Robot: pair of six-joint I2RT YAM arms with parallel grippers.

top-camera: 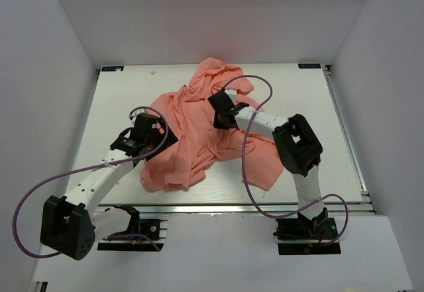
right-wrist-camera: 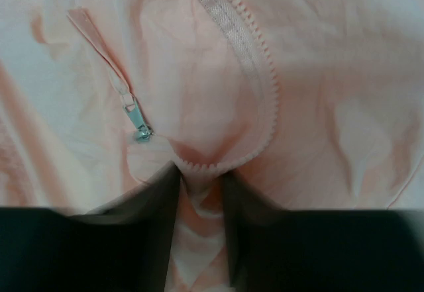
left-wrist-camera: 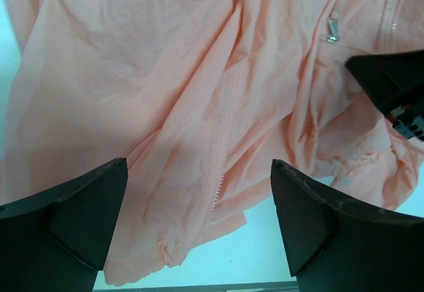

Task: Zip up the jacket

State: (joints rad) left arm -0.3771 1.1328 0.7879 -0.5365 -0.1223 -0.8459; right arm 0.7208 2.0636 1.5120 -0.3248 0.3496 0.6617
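The salmon-pink jacket [top-camera: 192,133] lies crumpled in the middle of the white table [top-camera: 119,106]. My right gripper [top-camera: 220,116] is down on its upper middle. In the right wrist view its jaws [right-wrist-camera: 199,179] stand close together, pinching a fold of the jacket [right-wrist-camera: 331,73] just under a curved run of zipper teeth [right-wrist-camera: 262,73]. A silvery zipper pull [right-wrist-camera: 136,120] lies to the left of the fingers. My left gripper [top-camera: 154,136] hovers open over the jacket's left side, its jaws [left-wrist-camera: 199,166] wide above a hem with a zipper edge [left-wrist-camera: 218,179].
In the left wrist view the right gripper's dark body [left-wrist-camera: 391,80] shows at the right, with a zipper pull [left-wrist-camera: 332,30] near it. Bare table [left-wrist-camera: 278,245] lies below the hem. White walls enclose the table; purple cables loop from both arms.
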